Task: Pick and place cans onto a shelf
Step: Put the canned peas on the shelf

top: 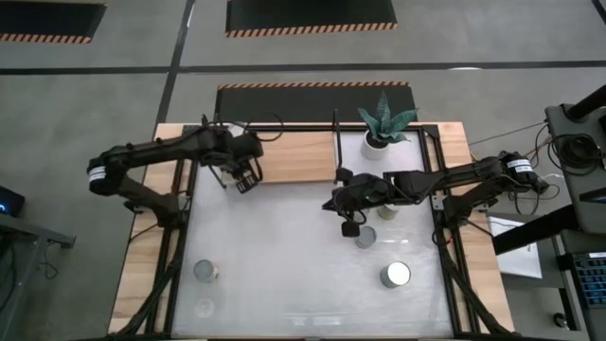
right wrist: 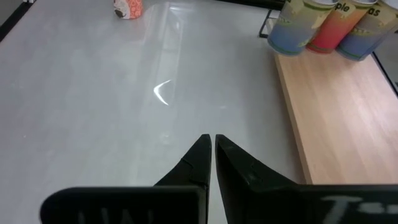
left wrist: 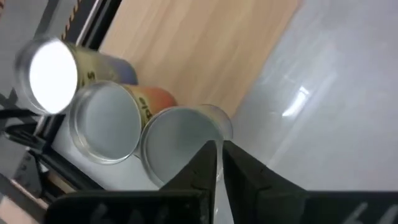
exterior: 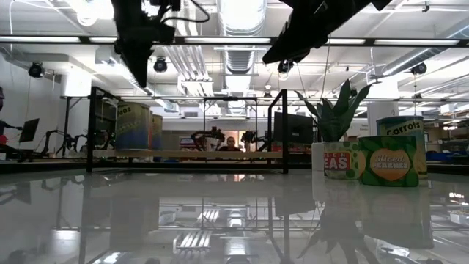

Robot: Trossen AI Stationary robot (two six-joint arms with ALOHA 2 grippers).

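Cans: three [left wrist: 112, 121] standing close together at the 9 o'clock end of the shelf [top: 298, 156], tops up, labels outward, packed tight, likely to leave the rest of the board free for more. Others on the worktop [top: 284, 256]: one at 7 o'clock [top: 205, 271], one at 5 o'clock [top: 396, 275], one [top: 365, 236] just below the right claw, one [top: 388, 208] partly under the right arm.

Left claw [top: 245, 178] above the three shelved cans, fingers pressed together, gripping nothing.

Right claw [top: 348, 227] over the worktop near centre, toward 3 o'clock, also pinched to a narrow point and empty; must spread before taking the can beside it.

Surroundings: white pot with a spiky plant [top: 378, 142] at the 3 o'clock end of the shelf, taking up no board space. Black frame posts along the shelf edge, a likely snag for a carried can. Person visible far behind in the room, well clear.
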